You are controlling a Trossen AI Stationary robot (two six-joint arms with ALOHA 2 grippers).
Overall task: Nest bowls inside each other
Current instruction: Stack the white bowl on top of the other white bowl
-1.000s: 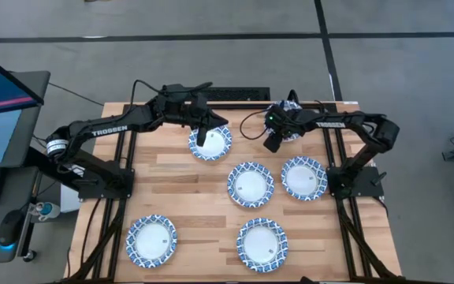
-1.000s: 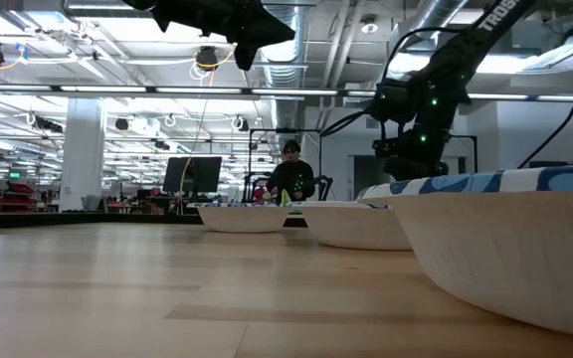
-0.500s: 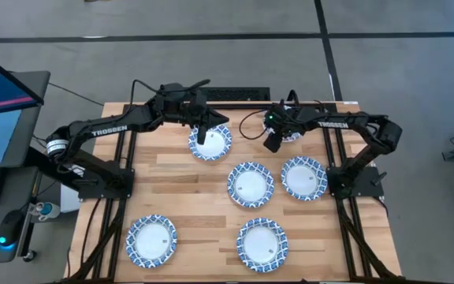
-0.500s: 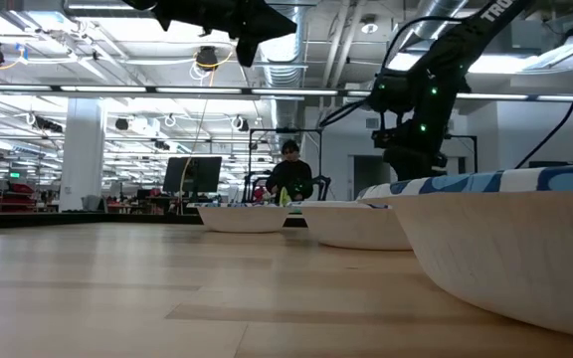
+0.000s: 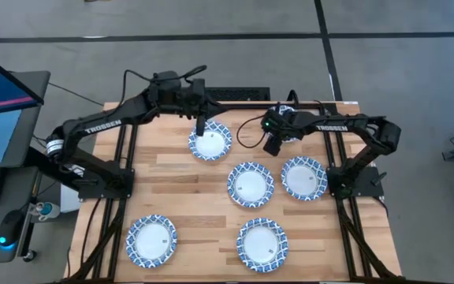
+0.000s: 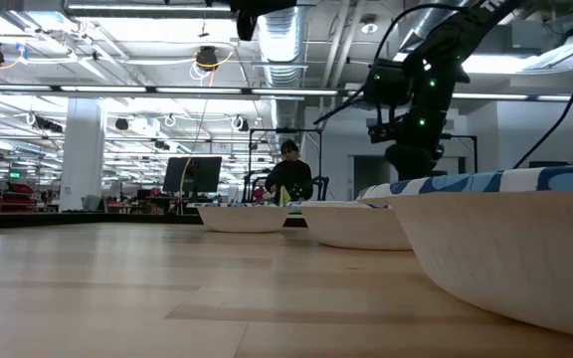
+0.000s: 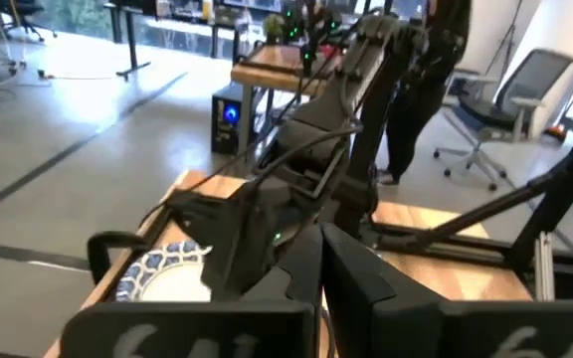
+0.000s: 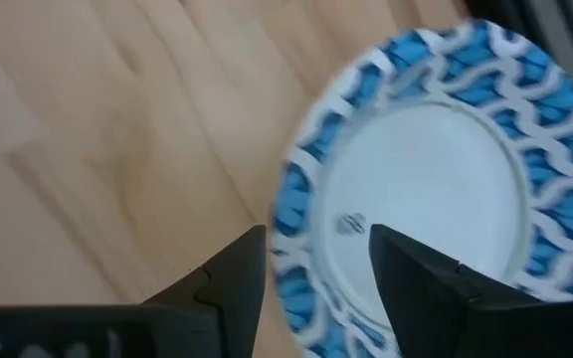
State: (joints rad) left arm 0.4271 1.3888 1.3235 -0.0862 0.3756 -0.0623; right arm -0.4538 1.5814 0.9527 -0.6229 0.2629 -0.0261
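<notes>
Five blue-rimmed white bowls sit apart on the wooden table in the high view: far left [image 5: 210, 143], middle [image 5: 251, 184], right [image 5: 303, 177], near left [image 5: 151, 240] and near middle [image 5: 262, 244]. My right gripper [image 5: 271, 146] hangs near the far edge, pointing down. In the right wrist view it [image 8: 311, 249] is open, its fingers standing on either side of a bowl's rim [image 8: 296, 239]; no contact shows. In the high view that bowl is mostly hidden by the right arm. My left gripper [image 5: 201, 126] is raised over the far-left bowl and shut [image 7: 321, 239].
A monitor and keyboard stand off the table's left edge. A black rail runs along the far edge [image 5: 235, 95] between the arms. Bare wood lies between the far-left bowl and the near-left bowl. A person [image 6: 289, 174] stands in the room beyond the table.
My left gripper has risen and drawn back toward the far edge, leaving the top of the low view and coming off the far-left bowl's middle. My right arm has shifted slightly toward the table's left. The bowls have stayed where they were.
</notes>
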